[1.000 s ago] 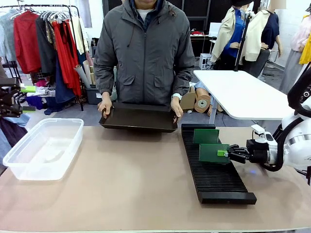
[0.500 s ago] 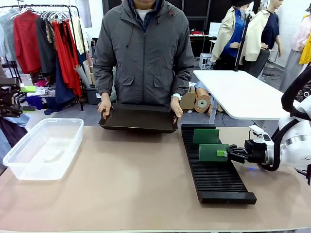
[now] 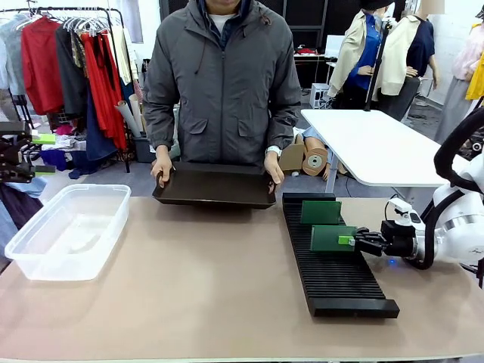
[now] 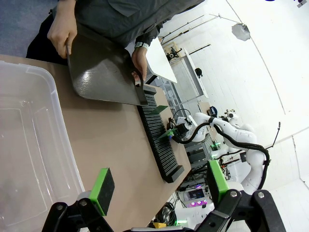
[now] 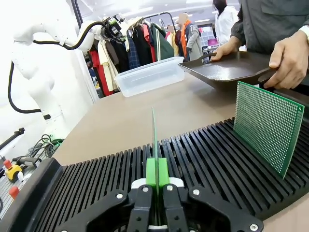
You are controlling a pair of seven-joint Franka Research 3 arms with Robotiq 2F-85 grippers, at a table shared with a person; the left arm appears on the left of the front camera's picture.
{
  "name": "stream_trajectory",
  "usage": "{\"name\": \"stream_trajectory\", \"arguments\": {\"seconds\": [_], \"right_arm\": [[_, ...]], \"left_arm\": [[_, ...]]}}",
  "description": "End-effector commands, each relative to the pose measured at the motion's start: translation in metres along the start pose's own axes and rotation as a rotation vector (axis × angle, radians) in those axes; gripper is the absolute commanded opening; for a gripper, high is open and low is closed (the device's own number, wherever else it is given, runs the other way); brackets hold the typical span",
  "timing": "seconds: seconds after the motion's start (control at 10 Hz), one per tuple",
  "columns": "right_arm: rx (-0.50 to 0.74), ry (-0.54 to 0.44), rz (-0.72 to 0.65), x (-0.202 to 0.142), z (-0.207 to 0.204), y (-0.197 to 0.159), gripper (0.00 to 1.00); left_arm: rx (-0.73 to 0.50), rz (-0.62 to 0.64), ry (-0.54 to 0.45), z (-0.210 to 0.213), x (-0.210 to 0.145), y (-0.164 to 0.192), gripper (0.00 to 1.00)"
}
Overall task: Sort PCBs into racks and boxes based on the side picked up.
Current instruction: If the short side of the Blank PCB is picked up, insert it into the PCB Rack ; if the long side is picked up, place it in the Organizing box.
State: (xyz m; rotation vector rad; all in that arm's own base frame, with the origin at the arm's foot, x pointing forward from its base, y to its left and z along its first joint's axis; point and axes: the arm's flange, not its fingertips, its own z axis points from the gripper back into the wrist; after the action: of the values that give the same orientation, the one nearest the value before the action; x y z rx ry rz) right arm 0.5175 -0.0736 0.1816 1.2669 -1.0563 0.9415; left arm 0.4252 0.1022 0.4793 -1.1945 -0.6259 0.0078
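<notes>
Count: two PCBs, one rack, one clear box, one black tray, two grippers, two person's hands.

Right gripper point(image 3: 355, 240): fingers pinched tight on the edge of a PCB point(image 3: 333, 238), board held on edge. In the right wrist view that board rises straight up from between the green pads point(image 5: 157, 173), seen as a thin line, its lower edge down at the slots of the rack point(image 3: 333, 265). Can't tell whether it's seated in a slot or just above one.

Second PCB point(image 5: 266, 126) stands upright in the rack, ahead of the right fingers and off to their right in the wrist view, well apart from the held board. Dotted hole grid on its face, no print readable.

Left gripper point(image 4: 159, 186): fingers spread wide, nothing between the pads. The clear box point(image 4: 29, 145) sits just ahead of them on their left side; nothing visible inside.

Black tray point(image 3: 215, 185) is at the far table edge, beside the rack's far end, tilted, held by the person's hands at both short sides point(image 3: 161, 166) point(image 3: 274, 166).

No brands, labels or readable writing on any of it.
</notes>
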Motion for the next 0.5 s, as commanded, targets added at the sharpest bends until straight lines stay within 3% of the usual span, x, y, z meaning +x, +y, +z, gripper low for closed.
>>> {"name": "stream_trajectory", "arguments": {"seconds": [0.0, 0.3, 0.4], "right_arm": [[-0.077, 0.064, 0.026, -0.0116, 0.0059, -0.0212, 0.0], [-0.07, 0.045, 0.018, -0.0089, 0.0052, -0.0198, 0.0], [-0.055, 0.031, 0.018, -0.0057, 0.0051, -0.018, 0.14]], "left_arm": [[0.001, 0.003, 0.007, 0.0012, 0.0007, -0.0018, 1.0], [0.001, 0.003, 0.007, 0.0012, 0.0007, -0.0018, 1.0], [0.001, 0.003, 0.007, 0.0012, 0.0007, -0.0018, 1.0]]}}
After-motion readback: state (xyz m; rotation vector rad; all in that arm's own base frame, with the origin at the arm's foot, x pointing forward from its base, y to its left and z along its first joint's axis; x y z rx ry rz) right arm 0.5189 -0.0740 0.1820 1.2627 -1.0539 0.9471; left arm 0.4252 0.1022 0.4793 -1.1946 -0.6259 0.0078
